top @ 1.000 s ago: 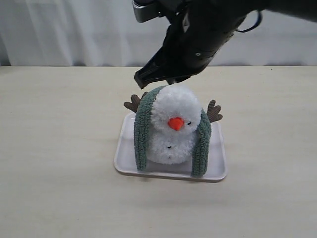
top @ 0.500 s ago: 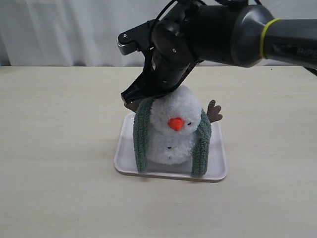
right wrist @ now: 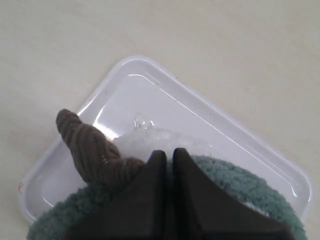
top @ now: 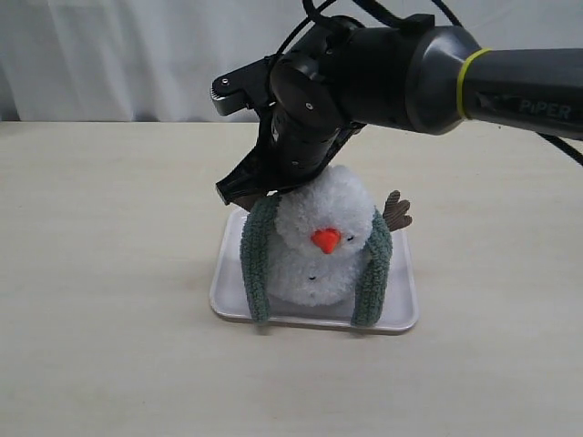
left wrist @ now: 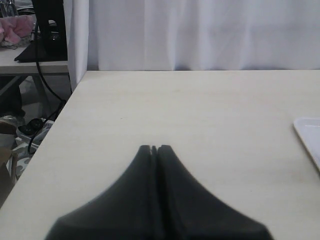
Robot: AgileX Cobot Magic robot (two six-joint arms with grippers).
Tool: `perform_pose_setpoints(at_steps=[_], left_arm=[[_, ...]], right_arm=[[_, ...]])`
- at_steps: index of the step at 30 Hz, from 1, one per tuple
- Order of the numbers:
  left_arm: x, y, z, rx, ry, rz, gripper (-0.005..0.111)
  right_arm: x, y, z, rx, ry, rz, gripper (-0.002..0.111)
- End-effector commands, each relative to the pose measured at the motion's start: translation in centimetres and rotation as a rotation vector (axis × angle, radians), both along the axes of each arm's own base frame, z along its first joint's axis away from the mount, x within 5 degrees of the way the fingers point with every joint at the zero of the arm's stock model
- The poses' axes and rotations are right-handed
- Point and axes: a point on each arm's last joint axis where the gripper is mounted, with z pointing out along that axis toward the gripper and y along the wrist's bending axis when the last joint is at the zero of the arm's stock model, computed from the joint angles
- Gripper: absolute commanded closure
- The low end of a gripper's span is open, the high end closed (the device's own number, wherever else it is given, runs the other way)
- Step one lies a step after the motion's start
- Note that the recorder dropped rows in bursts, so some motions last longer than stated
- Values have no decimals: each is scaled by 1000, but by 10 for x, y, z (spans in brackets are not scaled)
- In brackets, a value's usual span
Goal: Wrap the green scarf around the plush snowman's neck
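Note:
The plush snowman (top: 319, 232) sits on a white tray (top: 223, 291), its orange nose towards the camera. The green scarf (top: 257, 264) passes behind its head and hangs down both sides to the tray. My right gripper (top: 239, 189) is low behind the snowman's right shoulder, shut, its tips pressing on the scarf (right wrist: 240, 185) beside a brown twig arm (right wrist: 85, 145). In the right wrist view, my right gripper (right wrist: 165, 152) shows no clear hold on anything. My left gripper (left wrist: 154, 147) is shut and empty over bare table, outside the exterior view.
The tray's far rim (right wrist: 150, 95) lies just past the right fingertips. A corner of the tray (left wrist: 310, 132) shows in the left wrist view. The other twig arm (top: 396, 209) sticks out on the right. A white curtain (top: 109, 64) hangs behind the table.
My right gripper has come down from above the snowman's head to behind its right shoulder. The snowman's head has sunk and tipped forward a little.

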Motion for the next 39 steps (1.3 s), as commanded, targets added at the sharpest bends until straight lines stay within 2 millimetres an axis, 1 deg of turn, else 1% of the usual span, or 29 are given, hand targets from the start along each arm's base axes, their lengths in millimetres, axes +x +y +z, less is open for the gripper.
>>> perform_pose_setpoints(at_steps=[1,4,7,9,12,14,16,19,23,25,26,27,30,32,36,39], left_arm=[[0,0,0,-8,-9,4,107],[0,0,0,-8,-9,4,107],[0,0,0,-8,-9,4,107],[0,0,0,-8,-9,4,107],[0,0,0,-8,-9,4,107],[0,0,0,-8,-9,4,107],[0,0,0,-8,-9,4,107],[0,0,0,-8,-9,4,107],[0,0,0,-8,-9,4,107],[0,0,0,-8,-9,4,107],[0,0,0,-8,-9,4,107],[0,0,0,-8,-9,4,107],[0,0,0,-8,-9,4,107],[0,0,0,-8,-9,4,107],[0,0,0,-8,-9,4,107],[0,0,0,-8,-9,4,107]], right_arm=[[-2,0,9,24,-9,-5,104],[-8,-3,28,75,-26,-11,102],[-18,-6,50,144,-29,-8,90],[-27,-7,64,192,-1,10,80],[-43,-9,76,235,81,56,68],[-54,-9,79,263,164,78,63],[-66,-6,73,258,252,110,63],[-86,4,52,222,304,150,63],[-101,16,25,232,283,152,63],[-105,18,13,242,267,133,63],[-108,17,2,237,280,117,61],[-110,17,-4,240,277,118,59],[-114,12,-32,249,272,95,53],[-114,11,-46,261,254,94,51],[-108,14,-64,287,174,124,51],[-101,13,-76,268,152,114,52]])
